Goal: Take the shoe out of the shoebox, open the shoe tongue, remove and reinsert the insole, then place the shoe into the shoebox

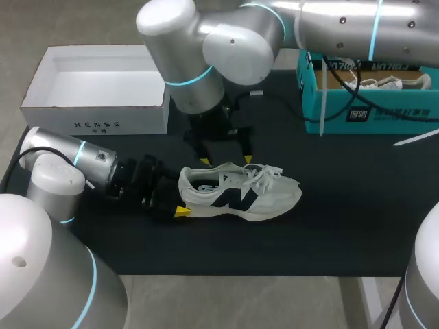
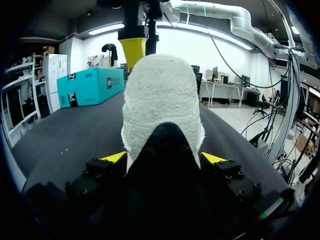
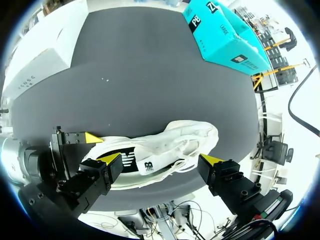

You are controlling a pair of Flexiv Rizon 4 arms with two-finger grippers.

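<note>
The sneaker lies on the desk, heel seemingly pinched by the left claw, right claw spread above it: tongue-opening looks due, needing a descent onto the tongue.

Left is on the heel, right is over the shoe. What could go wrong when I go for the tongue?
1. The right gripper hangs open just above the laces of the shoe; closing there may snag a loose loop.
2. The left gripper grips the shoe only at its heel, so an upward pull could lift the toe or slip it free.
</note>
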